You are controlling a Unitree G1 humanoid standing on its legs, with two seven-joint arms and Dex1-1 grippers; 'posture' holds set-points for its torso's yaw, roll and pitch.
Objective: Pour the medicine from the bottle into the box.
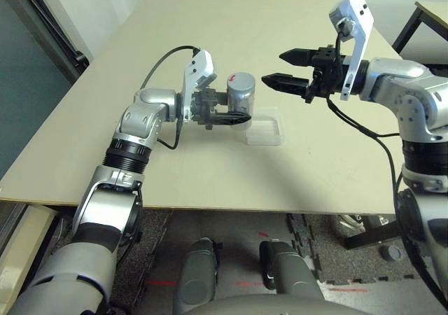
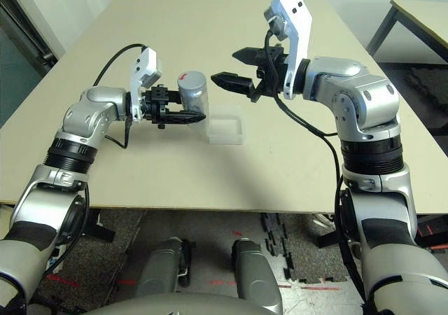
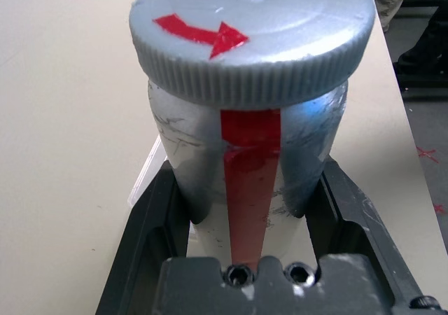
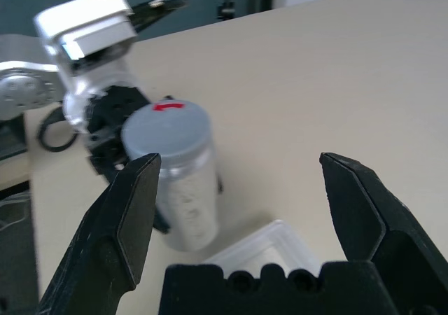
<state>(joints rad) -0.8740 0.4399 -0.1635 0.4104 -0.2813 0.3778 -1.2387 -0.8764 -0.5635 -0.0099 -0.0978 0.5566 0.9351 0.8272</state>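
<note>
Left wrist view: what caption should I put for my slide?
Left gripper shut on the capped bottle with a red arrow on its lid.

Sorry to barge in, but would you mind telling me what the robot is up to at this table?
The left gripper is shut on a grey bottle, holding it upright with its cap on, just beside a clear plastic box on the table. The right gripper hangs open in the air close to the bottle's top, holding nothing. Nothing has been poured into the box yet.

Red arrow on bottle (image 3: 248, 119) cap (no text)
</note>
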